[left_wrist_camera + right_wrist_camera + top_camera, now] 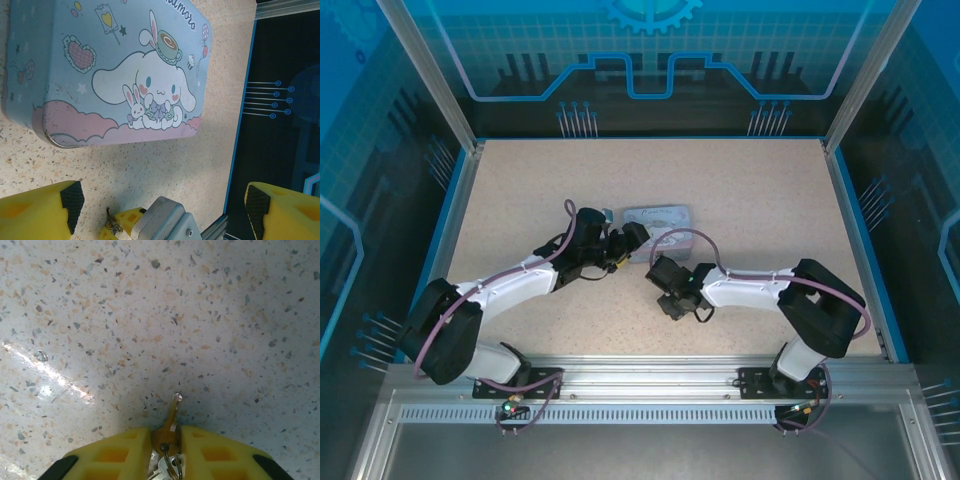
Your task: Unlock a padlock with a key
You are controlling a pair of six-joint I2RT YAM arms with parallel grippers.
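A small brass key (172,415) is pinched by its head between the yellow fingers of my right gripper (166,440), which is shut on it. Its blade points away from the fingers, tip against the speckled table, and a ring with more keys hangs behind the head. The left wrist view shows the same key (111,222) and one yellow right finger (127,217) low down. My left gripper (164,199) stands open, with nothing between its fingers, just short of the pale blue box. In the top view both grippers (632,240) (665,290) sit near the table's middle. The padlock is out of view.
The pale blue cartoon-rabbit box (110,65) lies flat on the table, also seen from above (657,218). The grey metal housing on the right wrist (167,220) sits close under my left gripper. The table's blue edge (240,140) runs along the right.
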